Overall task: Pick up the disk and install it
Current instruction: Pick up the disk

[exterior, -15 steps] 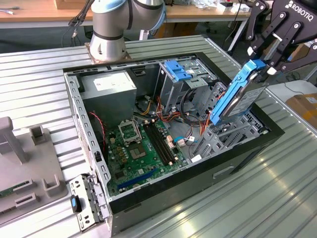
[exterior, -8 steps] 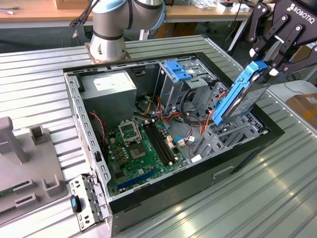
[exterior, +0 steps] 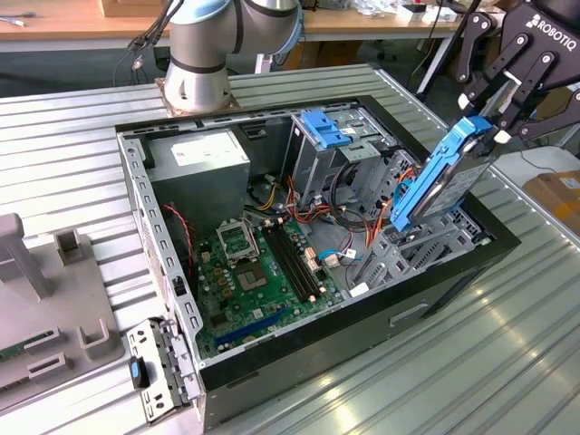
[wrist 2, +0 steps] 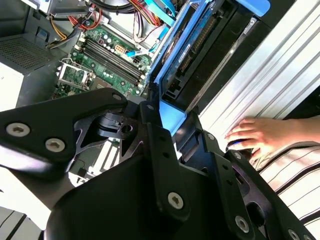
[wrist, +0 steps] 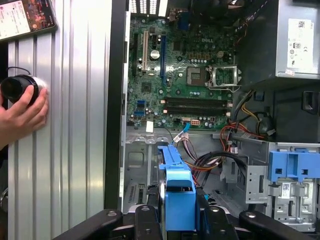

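Gripper [exterior: 494, 125] clamped on the disk's [exterior: 435, 190] upper end, with the disk tilted over the case [exterior: 408, 313]. Grip contact is hidden by the blue tab [exterior: 469, 129].

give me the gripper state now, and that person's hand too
Gripper: shut on the disk, tilted over the open case.
Person's hand: on a round black object on the table.

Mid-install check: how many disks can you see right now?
1. The disk is clamped in the gripper, tilted, its lower end inside the case at the exterior view's right. More could be hidden in the blue-topped cage.
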Tool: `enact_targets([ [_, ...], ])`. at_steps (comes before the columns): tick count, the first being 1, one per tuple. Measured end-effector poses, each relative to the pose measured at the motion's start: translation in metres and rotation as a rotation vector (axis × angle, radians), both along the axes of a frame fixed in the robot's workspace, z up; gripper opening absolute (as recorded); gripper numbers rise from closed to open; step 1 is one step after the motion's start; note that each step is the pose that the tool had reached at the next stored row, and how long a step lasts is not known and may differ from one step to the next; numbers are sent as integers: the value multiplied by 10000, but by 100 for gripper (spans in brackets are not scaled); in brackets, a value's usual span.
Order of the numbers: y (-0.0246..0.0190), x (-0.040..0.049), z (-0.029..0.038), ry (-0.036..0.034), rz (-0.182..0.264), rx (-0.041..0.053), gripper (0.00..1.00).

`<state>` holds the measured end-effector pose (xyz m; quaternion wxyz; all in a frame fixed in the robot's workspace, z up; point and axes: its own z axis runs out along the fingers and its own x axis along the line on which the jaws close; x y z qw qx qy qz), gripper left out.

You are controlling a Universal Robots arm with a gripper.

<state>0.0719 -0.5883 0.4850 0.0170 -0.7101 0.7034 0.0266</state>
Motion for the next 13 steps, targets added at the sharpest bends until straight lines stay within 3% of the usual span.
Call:
enact_targets([
  [13, -39, 1, -108, 0, -61, -20, 37],
])
